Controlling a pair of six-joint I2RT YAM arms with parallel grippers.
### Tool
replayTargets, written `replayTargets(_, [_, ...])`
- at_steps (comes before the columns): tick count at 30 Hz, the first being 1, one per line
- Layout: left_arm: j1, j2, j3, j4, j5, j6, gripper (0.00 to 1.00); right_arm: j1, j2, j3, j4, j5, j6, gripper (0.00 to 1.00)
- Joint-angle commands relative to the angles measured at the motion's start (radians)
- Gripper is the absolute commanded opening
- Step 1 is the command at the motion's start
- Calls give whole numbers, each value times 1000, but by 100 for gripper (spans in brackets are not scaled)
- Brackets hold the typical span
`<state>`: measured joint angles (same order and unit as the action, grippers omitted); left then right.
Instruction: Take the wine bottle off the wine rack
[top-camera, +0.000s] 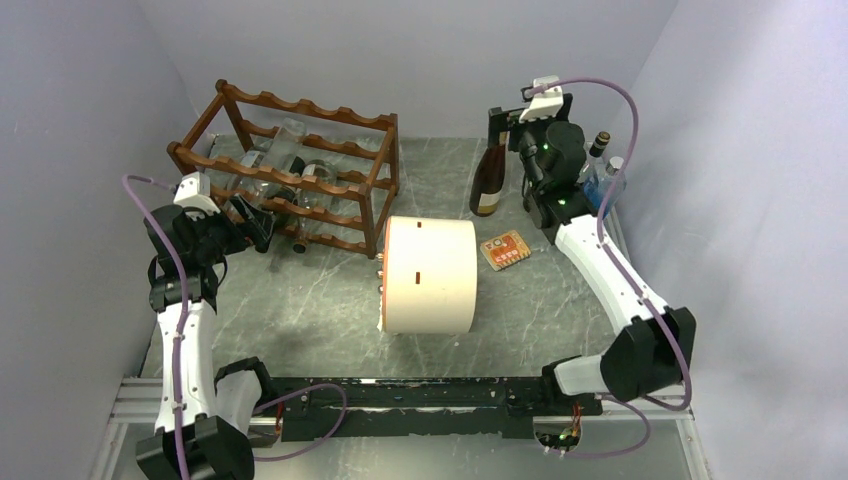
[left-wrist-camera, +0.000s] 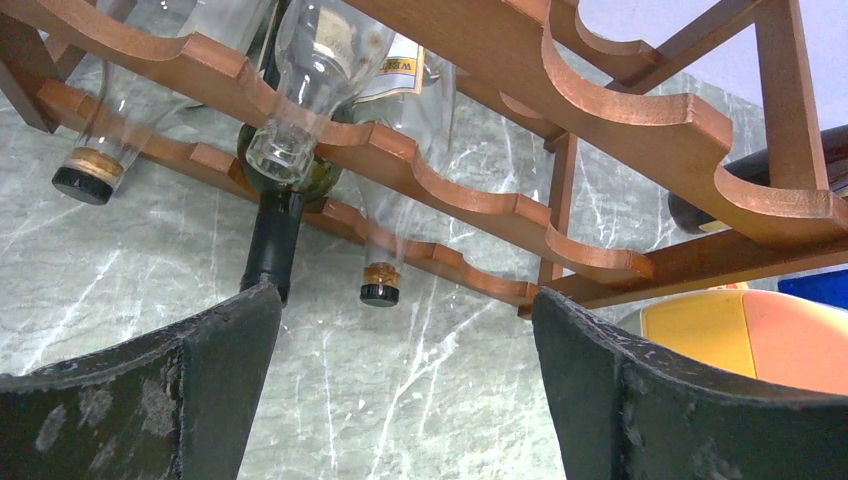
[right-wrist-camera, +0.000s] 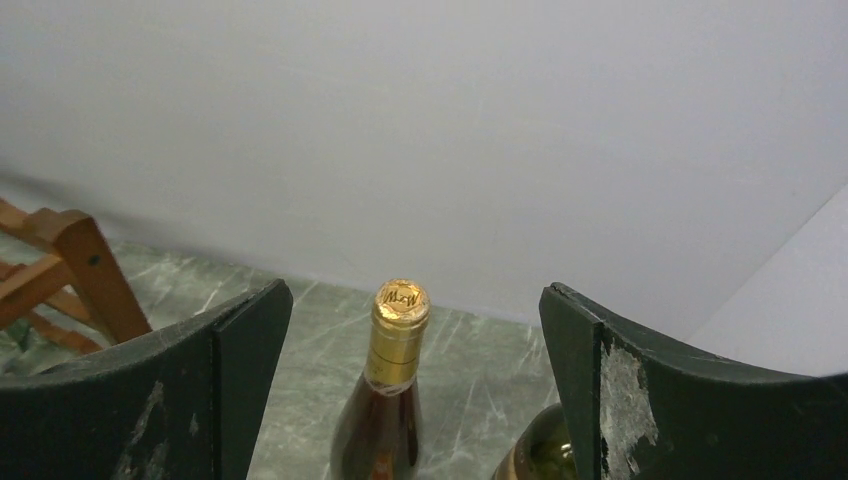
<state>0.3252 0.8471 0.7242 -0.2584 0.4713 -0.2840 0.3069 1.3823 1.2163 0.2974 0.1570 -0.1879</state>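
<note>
The reddish-brown wine rack (top-camera: 290, 170) stands at the back left and still holds several bottles lying with their necks toward my left gripper (top-camera: 255, 222). In the left wrist view a dark-necked bottle (left-wrist-camera: 272, 250) and a clear corked one (left-wrist-camera: 380, 280) poke out of the rack (left-wrist-camera: 480, 215), just beyond my open, empty left gripper (left-wrist-camera: 405, 390). A dark wine bottle (top-camera: 488, 180) stands upright on the table at the back right. My right gripper (top-camera: 500, 122) hovers over its top. Its gold foil cap (right-wrist-camera: 400, 310) shows between the wide-open fingers (right-wrist-camera: 240, 380), untouched.
A cream cylinder (top-camera: 430, 275) lies on its side mid-table, right of the rack. A small orange pack (top-camera: 505, 250) lies beside it. More bottles (top-camera: 605, 160) stand behind the right arm by the wall, and one (right-wrist-camera: 540, 455) shows beside the right finger.
</note>
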Motion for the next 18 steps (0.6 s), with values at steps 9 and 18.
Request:
replayTargets(9, [-9, -53, 4, 19, -3, 13, 99, 207, -186, 92, -297, 13, -25, 100])
replayTargets(18, [-40, -71, 6, 8, -34, 13, 99, 563, -202, 167, -438, 55, -81, 100])
